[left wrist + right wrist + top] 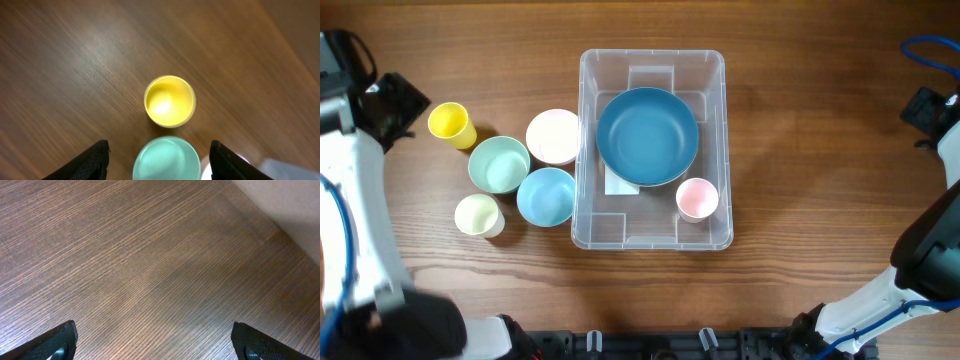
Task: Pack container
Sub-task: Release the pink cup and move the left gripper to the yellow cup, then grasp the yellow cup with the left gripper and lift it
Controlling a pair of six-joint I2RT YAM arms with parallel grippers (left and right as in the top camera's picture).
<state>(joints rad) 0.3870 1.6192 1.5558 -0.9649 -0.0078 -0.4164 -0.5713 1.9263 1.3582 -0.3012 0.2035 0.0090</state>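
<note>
The container is sitting between the left gripper and right gripper, carrying a blue bowl and pink cup. A yellow cup is standing just ahead of the left gripper. Both grippers are open, empty.

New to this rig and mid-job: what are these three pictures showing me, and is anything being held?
Two robot arms work at a wooden table. The wide picture looks down from above; the other two come from a camera on each wrist, the dark shapes being its fingers. The left gripper hangs open above a yellow cup and a mint bowl; the right gripper is open over wood. Nothing is held. The clear container holds a blue bowl and a pink cup; a white bowl, light-blue bowl and pale cup wait beside it.
</note>
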